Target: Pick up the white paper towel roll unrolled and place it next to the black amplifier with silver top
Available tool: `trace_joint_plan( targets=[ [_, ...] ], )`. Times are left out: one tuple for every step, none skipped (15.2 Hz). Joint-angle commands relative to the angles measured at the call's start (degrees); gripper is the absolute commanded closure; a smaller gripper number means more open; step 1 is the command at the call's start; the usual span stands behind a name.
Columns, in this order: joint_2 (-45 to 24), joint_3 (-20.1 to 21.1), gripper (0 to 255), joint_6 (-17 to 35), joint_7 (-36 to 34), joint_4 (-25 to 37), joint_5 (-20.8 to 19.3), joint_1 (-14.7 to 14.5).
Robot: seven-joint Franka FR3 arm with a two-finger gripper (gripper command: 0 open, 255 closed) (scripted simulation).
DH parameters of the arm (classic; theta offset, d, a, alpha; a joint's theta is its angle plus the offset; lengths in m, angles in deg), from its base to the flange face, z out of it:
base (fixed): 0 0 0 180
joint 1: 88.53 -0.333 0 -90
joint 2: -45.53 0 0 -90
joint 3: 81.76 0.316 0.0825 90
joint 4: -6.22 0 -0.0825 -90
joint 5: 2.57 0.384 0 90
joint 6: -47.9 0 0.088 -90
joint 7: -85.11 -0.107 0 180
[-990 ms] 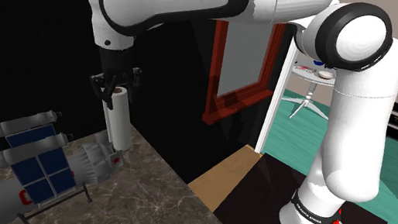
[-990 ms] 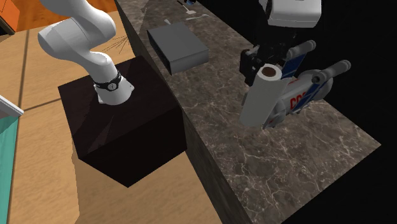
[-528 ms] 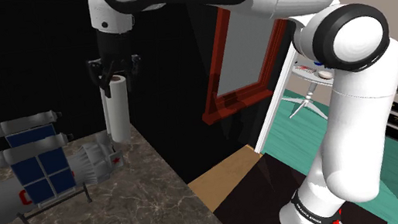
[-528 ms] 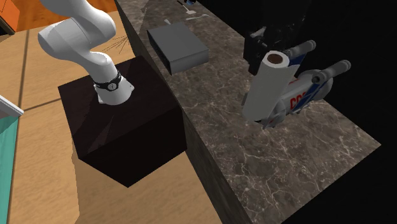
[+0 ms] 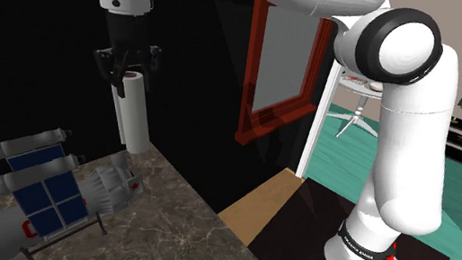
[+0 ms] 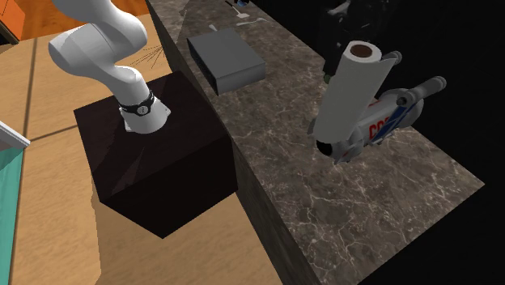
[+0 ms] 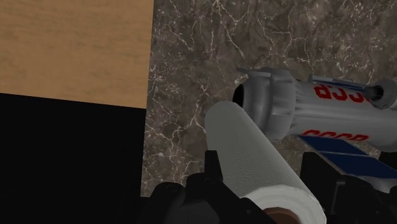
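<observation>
Claw (image 5: 129,71) clamps the paper towel roll (image 5: 132,119) by its top, upright above the bench (image 5: 152,243), amplifier (image 6: 227,58) well apart toward the stand (image 6: 154,178).

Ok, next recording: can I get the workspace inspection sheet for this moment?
Surface: dark marble counter, veined, with no spills seen.
Job's things: white paper towel roll hangs roughly upright from the gripper, its lower end seemingly clear of the counter. The amplifier, a dark box with a grey top, sits on the counter nearer the stand, well apart from the roll.
Clutter: grey spacecraft model with blue panels and red lettering lies on the counter beside the roll.
Grippers: gripper is shut on the roll's upper end.
Cables: nothing seen.
Surroundings: black stand on a wood floor, a red-framed panel, and a black area behind the counter.
</observation>
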Motion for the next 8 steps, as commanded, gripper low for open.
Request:
trace_joint_plan(
  targets=[
    [-0.6,0.0,255,-2.0,0.1,2.6,-0.2,-0.2],
    [-1.1,0.0,255,-3.0,0.1,4.0,-0.4,-0.4],
    [-1.6,0.0,255,-4.1,0.0,5.5,-0.6,-0.6],
    [-2.1,0.0,255,-5.1,0.0,7.1,-0.8,-0.9],
    [-2.7,0.0,255,-6.3,-0.1,8.8,-1.0,-1.1],
    [-3.3,0.0,255,-7.4,-0.2,10.6,-1.3,-1.5],
    [-4.0,0.0,255,-8.6,-0.2,12.5,-1.5,-1.8],
    [-4.8,0.0,255,-9.9,-0.3,14.5,-1.8,-2.2]
  ],
)
